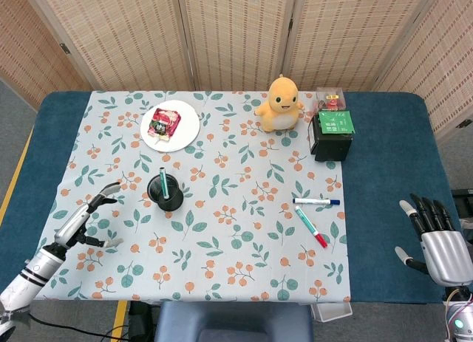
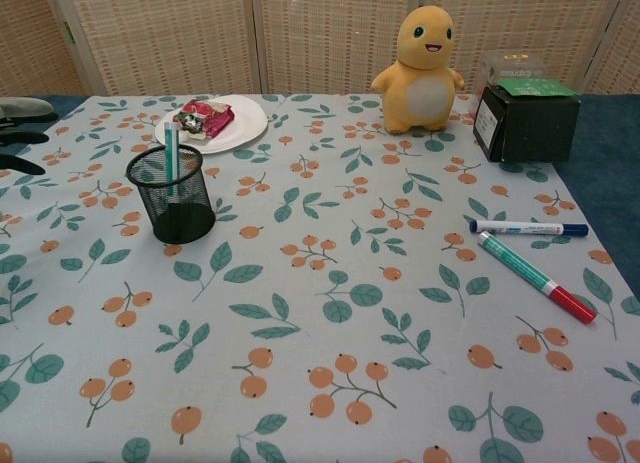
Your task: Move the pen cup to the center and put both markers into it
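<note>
Both of your hands hold nothing, fingers spread. Your left hand (image 1: 92, 216) hangs over the floral cloth (image 1: 222, 231) at the table's left side, fingers apart and aimed toward the pen cup (image 1: 165, 193), near it but clear of it; chest view catches only its fingertips (image 2: 22, 108) at the left edge. Your right hand (image 1: 436, 242) sits over the blue table (image 1: 392, 209) at the near right corner, fingers extended and apart, well away from both markers. The cup stands upright left of center with one green pen inside. The blue-capped marker (image 1: 316, 202) and the green marker with red cap (image 1: 310, 226) lie flat on the cloth right of center, just beside each other, not touching. Behind: plate (image 1: 185, 131) with a snack packet, orange plush toy (image 1: 280, 103), black box (image 1: 332, 134).
</note>
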